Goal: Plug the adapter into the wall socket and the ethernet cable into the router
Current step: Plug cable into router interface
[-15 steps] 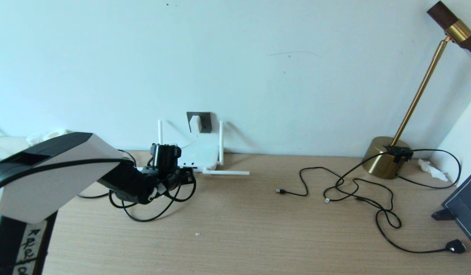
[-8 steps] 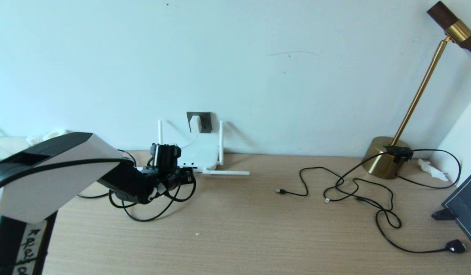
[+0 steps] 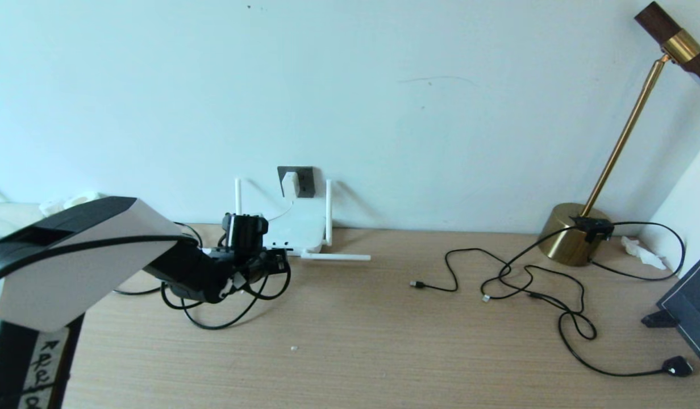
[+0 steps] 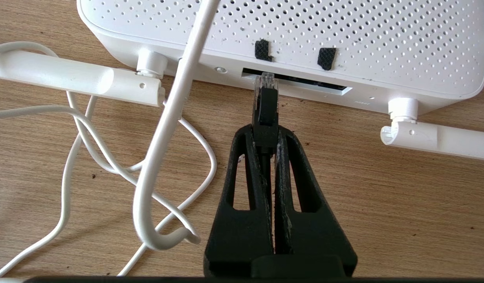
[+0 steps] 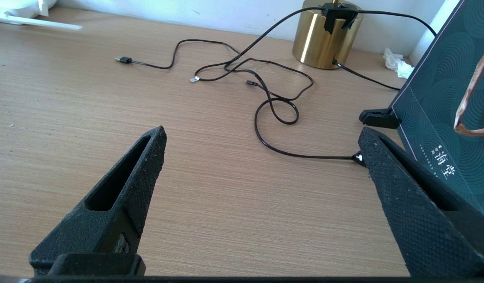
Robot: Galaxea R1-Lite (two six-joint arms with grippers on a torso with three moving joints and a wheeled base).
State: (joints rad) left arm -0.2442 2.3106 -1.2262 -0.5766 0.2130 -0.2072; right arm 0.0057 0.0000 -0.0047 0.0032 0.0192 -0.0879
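Pressed together on the black boot of the ethernet cable, the jaws of the left gripper, low over the wooden desk. Clear tip of the plug right at the mouth of the dark port slot on the near edge of the router; seated or only touching, hard to tell from the left wrist view. Two small black pads on the perforated top just above that slot. White antennas lying out flat to either side of the ports, a white cable slanting across in front. Thin white cord looped on the desk beside the gripper.

In the head view, the adapter seated in the wall socket just above the router, the slack of the ethernet cable in loops under the left arm.

Spread wide and holding nothing, the jaws of the right gripper, over bare desk well to the right. Beyond it, thin black cables, a brass lamp base and a dark green box.
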